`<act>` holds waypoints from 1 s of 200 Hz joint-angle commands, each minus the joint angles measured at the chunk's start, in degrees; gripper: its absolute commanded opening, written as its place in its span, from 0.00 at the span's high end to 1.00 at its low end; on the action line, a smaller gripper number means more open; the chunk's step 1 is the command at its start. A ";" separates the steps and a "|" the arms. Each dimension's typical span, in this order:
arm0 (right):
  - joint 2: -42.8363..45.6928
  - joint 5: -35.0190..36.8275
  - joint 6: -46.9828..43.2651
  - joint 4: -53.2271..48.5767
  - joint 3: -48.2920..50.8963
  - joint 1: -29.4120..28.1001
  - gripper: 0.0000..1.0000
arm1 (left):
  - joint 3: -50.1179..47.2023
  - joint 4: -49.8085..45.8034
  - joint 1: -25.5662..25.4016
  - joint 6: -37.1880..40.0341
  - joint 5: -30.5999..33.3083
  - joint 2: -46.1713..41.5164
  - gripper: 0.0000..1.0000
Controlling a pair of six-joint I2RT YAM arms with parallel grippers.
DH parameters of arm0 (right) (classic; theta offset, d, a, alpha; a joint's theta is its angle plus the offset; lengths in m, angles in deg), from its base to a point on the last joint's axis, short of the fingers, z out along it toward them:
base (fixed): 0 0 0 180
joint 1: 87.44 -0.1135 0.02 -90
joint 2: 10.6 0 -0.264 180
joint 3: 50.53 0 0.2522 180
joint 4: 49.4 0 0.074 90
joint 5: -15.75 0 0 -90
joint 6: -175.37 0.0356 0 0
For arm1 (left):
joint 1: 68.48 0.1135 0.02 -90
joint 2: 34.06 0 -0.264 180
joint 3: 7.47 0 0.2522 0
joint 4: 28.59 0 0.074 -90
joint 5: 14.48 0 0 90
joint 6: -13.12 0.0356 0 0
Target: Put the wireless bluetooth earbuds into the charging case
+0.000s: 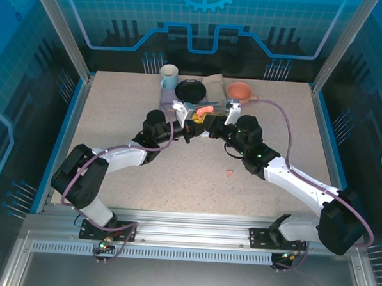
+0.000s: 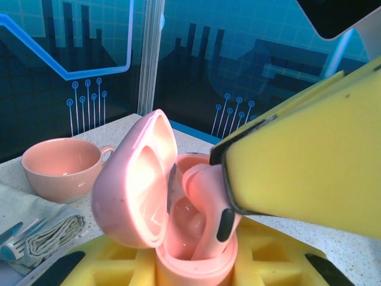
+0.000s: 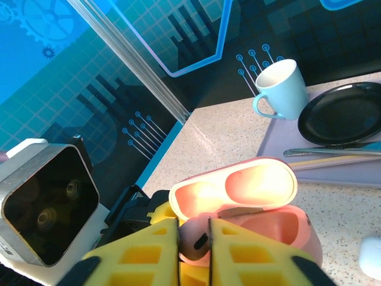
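Left gripper (image 2: 193, 265) is clamping the open charging case (image 2: 131, 190); right gripper (image 3: 194, 232) is pinching a pink earbud (image 3: 191, 241), stem partly inside the case; releasing while tilted is risking a jam or pop-out.

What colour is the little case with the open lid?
Salmon pink. The charging case shows best in the left wrist view.
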State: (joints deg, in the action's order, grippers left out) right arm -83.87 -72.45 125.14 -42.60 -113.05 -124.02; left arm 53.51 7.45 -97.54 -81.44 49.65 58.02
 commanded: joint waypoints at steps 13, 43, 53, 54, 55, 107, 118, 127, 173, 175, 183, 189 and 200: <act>-0.29 -1.28 -0.32 -2.83 -1.34 0.54 0.68 | 1.89 1.98 -0.36 0.53 -1.28 -1.75 1.00; 0.54 -1.01 -0.13 -4.44 -3.55 0.72 0.58 | 1.56 1.97 -0.38 0.60 -1.22 -1.75 1.00; 0.71 -1.10 -0.38 -5.61 -4.33 0.76 0.58 | 1.32 2.31 -0.30 0.50 -1.07 -1.76 1.00; 0.69 -1.10 -0.39 -6.05 -4.46 0.74 0.58 | 1.30 2.36 -0.30 0.51 -1.09 -1.70 1.00; 0.73 -1.10 -0.43 -6.36 -4.53 0.77 0.58 | 1.30 2.43 -0.30 0.51 -1.10 -1.66 1.00; 1.07 -1.01 0.56 -7.19 -4.64 1.33 0.53 | 0.73 3.31 -0.35 0.01 -0.88 -1.94 1.00; 0.74 -0.94 1.06 -7.11 -4.85 1.42 0.53 | 0.59 3.37 -0.35 0.05 -0.94 -1.94 1.00; 0.47 -1.10 1.32 -6.71 -5.01 1.48 0.53 | 0.59 3.52 -0.34 -0.09 -0.89 -1.90 1.00; -1.17 -1.26 2.37 -7.13 -6.48 1.42 0.55 | 0.26 6.15 -0.44 -2.36 -0.83 -1.03 1.00; -1.21 -1.27 2.41 -7.14 -6.54 1.38 0.55 | 0.27 6.33 -0.46 -2.40 -0.78 -1.02 1.00; -1.37 -1.25 2.58 -7.15 -6.66 1.38 0.57 | 0.31 6.44 -0.47 -2.54 -0.76 -0.90 1.00; -1.56 -1.11 2.63 -7.22 -6.71 1.33 0.58 | 0.24 6.50 -0.61 -2.48 -0.81 -0.97 1.00; -1.92 -0.85 2.85 -7.36 -6.89 1.33 0.60 | 0.24 6.65 -0.72 -2.42 -0.82 -0.93 1.00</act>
State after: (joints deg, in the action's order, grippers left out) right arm -84.46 -73.34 127.15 -48.83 -118.25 -123.37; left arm 53.49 9.28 -97.51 -82.99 50.22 58.02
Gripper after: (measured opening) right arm 0.420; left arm 0.244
